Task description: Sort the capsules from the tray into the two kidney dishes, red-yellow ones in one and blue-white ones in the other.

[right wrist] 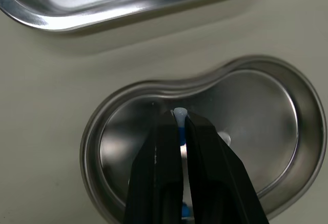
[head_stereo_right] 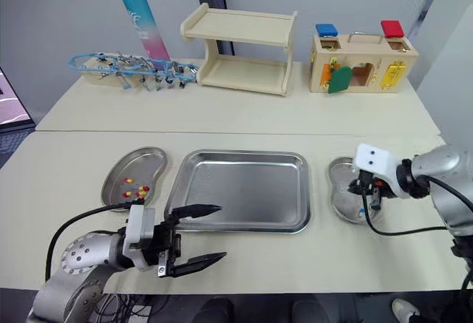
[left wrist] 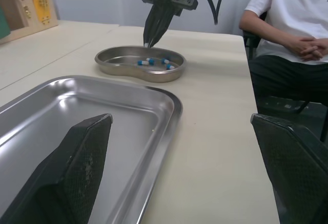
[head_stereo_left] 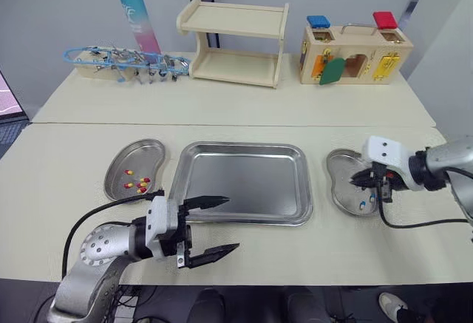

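On the cream table (head_stereo_left: 244,120), two tops butted along a seam with a grey wall (head_stereo_left: 74,12) behind, take the steel tray (head_stereo_left: 244,182) as your clock centre; its floor is bare.

- 9 o'clock: left kidney dish (head_stereo_left: 144,153) with the red-yellow capsules (head_stereo_left: 137,184).
- 3 o'clock: right kidney dish (head_stereo_left: 341,168) with loose blue-white capsules (left wrist: 154,61).
- Your right gripper (head_stereo_left: 362,179) hangs over that dish, jaws narrow, pinching a blue-white capsule (right wrist: 180,113) at the tips.
- 7 o'clock: your left gripper (head_stereo_left: 233,225) at the tray's near corner, jaws wide, holding nothing.
- Far edge: wooden shelf (head_stereo_left: 235,42) at 12, lock box (head_stereo_left: 353,55) at 1, teal-pink tube (head_stereo_left: 137,16) and blue rack (head_stereo_left: 122,60) at 11.
- A person (left wrist: 287,24) sits off the table's near edge, towards the right corner, hands folded.
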